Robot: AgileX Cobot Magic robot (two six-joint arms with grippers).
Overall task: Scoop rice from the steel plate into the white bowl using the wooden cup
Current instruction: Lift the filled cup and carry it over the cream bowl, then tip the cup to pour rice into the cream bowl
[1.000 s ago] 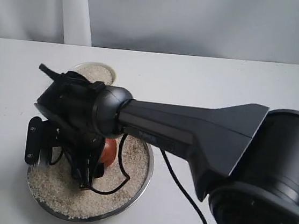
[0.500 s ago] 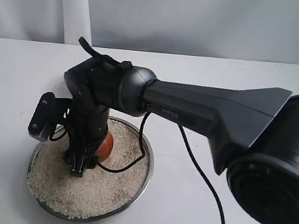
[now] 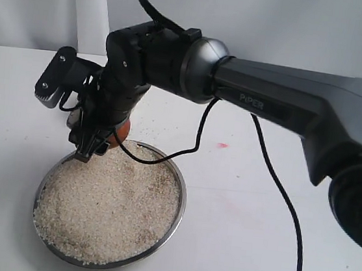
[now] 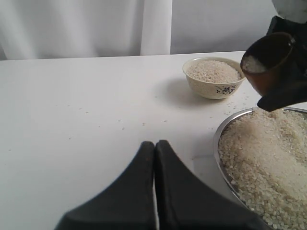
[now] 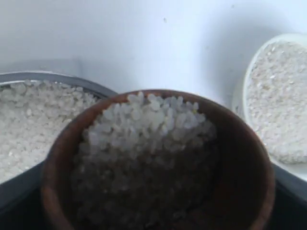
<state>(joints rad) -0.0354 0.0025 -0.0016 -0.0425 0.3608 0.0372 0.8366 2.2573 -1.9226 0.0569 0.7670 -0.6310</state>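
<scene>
Up comes the wooden cup (image 3: 119, 132), out of the rice (image 3: 108, 199); steel plate (image 3: 180, 204) nearest; over its far rim the right gripper (image 3: 98, 140) clamps the loaded cup between its jaws; white bowl (image 4: 213, 88) beyond; left gripper (image 4: 154, 148) pinched closed.

Large round shallow steel plate (image 3: 180, 204) sits on the white flat surface (image 3: 264, 210), front-left in the exterior view. Heap of small pale uncooked rice (image 3: 108, 199) lies in it, reaching the rim. Small rounded reddish-brown wooden cup (image 3: 122, 131) is in the right tool (image 3: 95, 144), above the plate's far edge, clear of the heap, tilted, some rice inside. Small round cream-white ceramic bowl (image 4: 213, 90) stands on the surface behind the plate, apart from it, rice in it. A few grains lie on the surface between the two. Left tool (image 4: 154, 148) is well above the surface, beside the plate.
</scene>
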